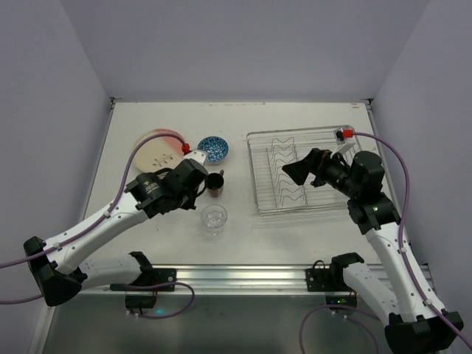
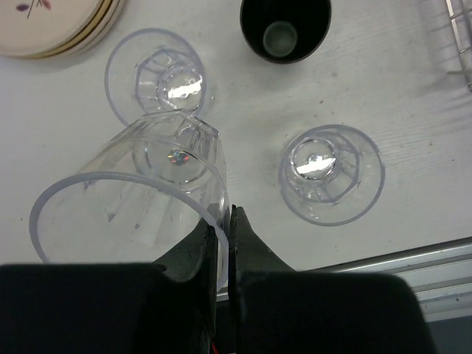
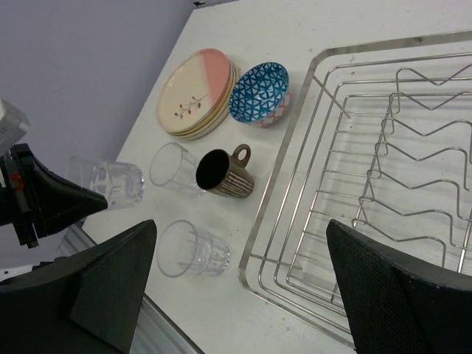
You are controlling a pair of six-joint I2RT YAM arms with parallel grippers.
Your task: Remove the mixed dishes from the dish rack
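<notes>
My left gripper (image 2: 227,221) is shut on the rim of a clear glass tumbler (image 2: 140,192), pinching its wall and holding it above the table; the held tumbler (image 3: 110,181) also shows beside that gripper (image 1: 198,171). Below stand two more tumblers (image 2: 158,77) (image 2: 332,173) and the dark brown mug (image 2: 285,29). The cream plates (image 3: 195,92), stacked with a part-pink one on top, and the blue-patterned bowl (image 3: 259,92) sit on the table's far left. The silver wire dish rack (image 3: 262,214) shows no dishes inside. My right gripper (image 3: 242,228) hangs open over the rack (image 1: 265,209).
The table's near edge with its metal rail (image 2: 413,258) runs in front of the nearest tumbler (image 1: 214,217). Grey walls close the table on the left, right and far sides. The mug (image 1: 214,183) stands between the rack and the left arm.
</notes>
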